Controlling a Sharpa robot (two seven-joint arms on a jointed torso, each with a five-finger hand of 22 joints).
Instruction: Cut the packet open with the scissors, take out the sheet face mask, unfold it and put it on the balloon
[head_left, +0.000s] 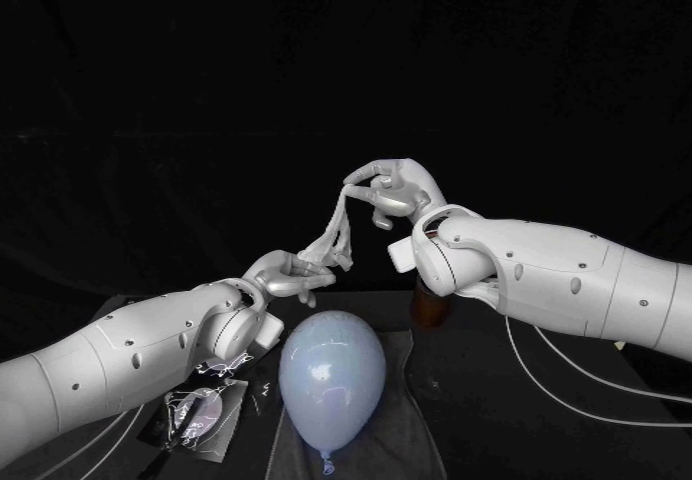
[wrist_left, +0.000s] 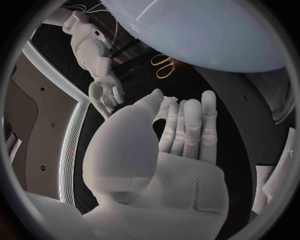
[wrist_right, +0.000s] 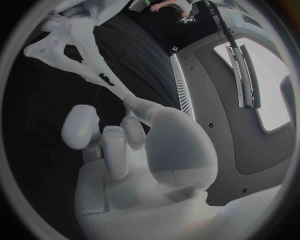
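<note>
The white sheet face mask (head_left: 335, 232) hangs stretched and twisted in the air between my two hands, above the far end of the balloon. My right hand (head_left: 392, 192) pinches its upper end, and in the right wrist view the mask (wrist_right: 75, 47) runs away from that hand (wrist_right: 122, 145). My left hand (head_left: 289, 276) holds the lower end, with its fingers (wrist_left: 187, 127) partly extended. The pale blue balloon (head_left: 332, 375) lies on the table below the hands, knot toward me, and looms close in the left wrist view (wrist_left: 206, 30).
The cut packet (head_left: 202, 415) lies on the table under my left forearm, left of the balloon. Yellow-handled scissors (wrist_left: 164, 66) stand in a brown holder right of the balloon's far end. The holder sits under my right arm. White cables (head_left: 577, 392) trail at the right.
</note>
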